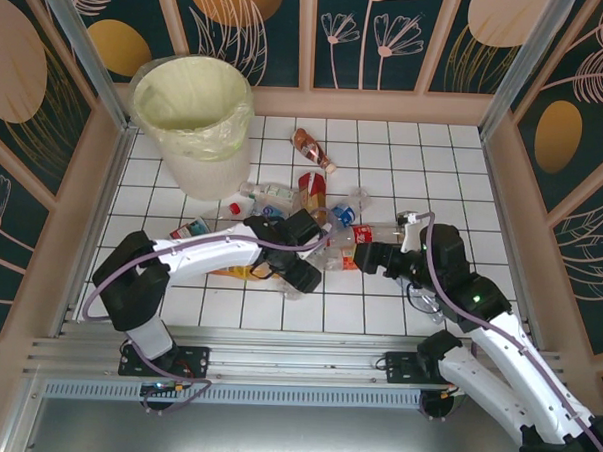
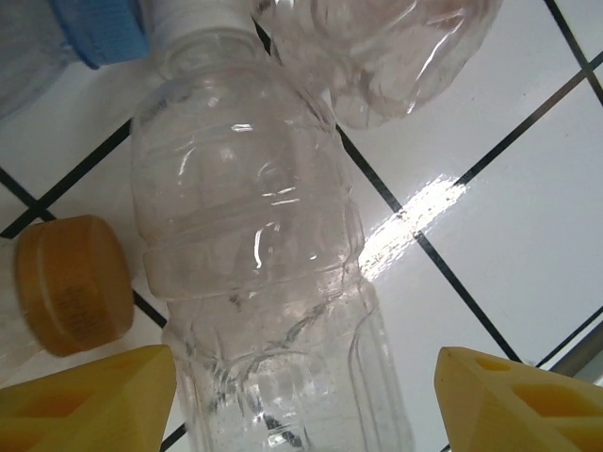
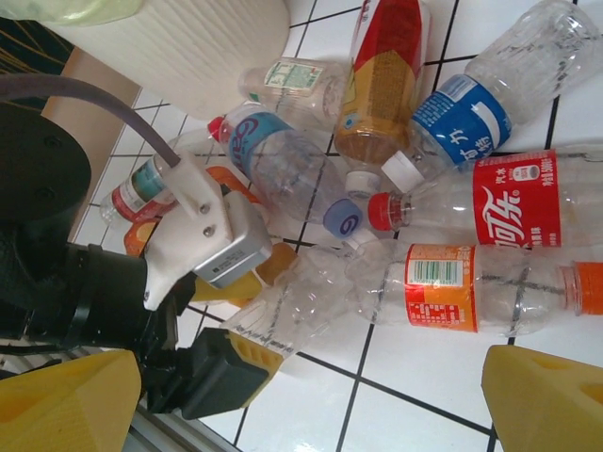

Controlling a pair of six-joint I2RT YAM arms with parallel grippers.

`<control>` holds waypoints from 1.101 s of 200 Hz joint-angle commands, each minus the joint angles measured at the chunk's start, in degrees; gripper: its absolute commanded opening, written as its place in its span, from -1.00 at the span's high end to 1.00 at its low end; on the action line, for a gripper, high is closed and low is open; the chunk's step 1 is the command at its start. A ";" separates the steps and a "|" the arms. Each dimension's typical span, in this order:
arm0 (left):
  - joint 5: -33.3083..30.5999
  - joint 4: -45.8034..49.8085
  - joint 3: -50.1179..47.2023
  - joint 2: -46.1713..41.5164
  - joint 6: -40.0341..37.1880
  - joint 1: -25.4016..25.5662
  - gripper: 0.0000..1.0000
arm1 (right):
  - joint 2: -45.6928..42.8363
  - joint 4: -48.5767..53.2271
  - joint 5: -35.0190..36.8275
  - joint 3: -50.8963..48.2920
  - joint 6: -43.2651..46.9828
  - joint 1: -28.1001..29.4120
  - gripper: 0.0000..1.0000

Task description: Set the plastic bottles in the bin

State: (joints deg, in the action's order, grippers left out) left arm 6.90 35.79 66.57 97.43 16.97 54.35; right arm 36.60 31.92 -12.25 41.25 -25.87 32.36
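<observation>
The likeliest slip is at the clear bottle point(image 2: 254, 264). Its wall looks thin, ribbed and glossy, so a pinch from the left gripper point(image 2: 306, 405) may crumple it or squirt it out sideways. A second clear bottle point(image 2: 377, 56) lies against its shoulder and an orange cap point(image 2: 71, 282) sits just beside it, so a lift could drag or roll those neighbours. The right gripper point(image 3: 306, 410) faces the same pile point(image 1: 317, 222) from the other side, near the left one, and a reach by either could knock them together. The bin point(image 1: 209, 172) stands at the far left corner of the tabletop point(image 1: 358, 314), close beside the pile at mid-tabletop. A weak hold might fail on the way, or a bottle carried crosswise might catch the rim. The left gripper's jaws stand about half-wide astride the clear bottle's lower body, one pad point(image 2: 94, 400) at its wall and the other with a sliver of tile between, so nothing is gripped yet. The right gripper is wide and empty, with the orange-label bottle point(image 3: 462, 287) just ahead of it.
</observation>
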 commanded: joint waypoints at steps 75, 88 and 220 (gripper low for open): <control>-4.42 1.17 3.33 8.51 7.86 1.99 -0.40 | -2.36 1.77 2.32 1.50 -0.15 0.23 -0.89; -4.56 0.98 3.22 8.95 8.63 2.08 -0.46 | -2.50 1.74 2.32 1.38 -0.15 0.25 -0.89; -5.92 0.56 4.12 7.31 10.42 2.17 -0.23 | -2.93 -0.17 1.73 -0.29 -0.07 0.20 -0.89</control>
State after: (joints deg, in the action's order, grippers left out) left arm 2.37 35.73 69.91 106.65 27.11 56.34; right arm 34.52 33.06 -10.72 41.25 -25.87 32.36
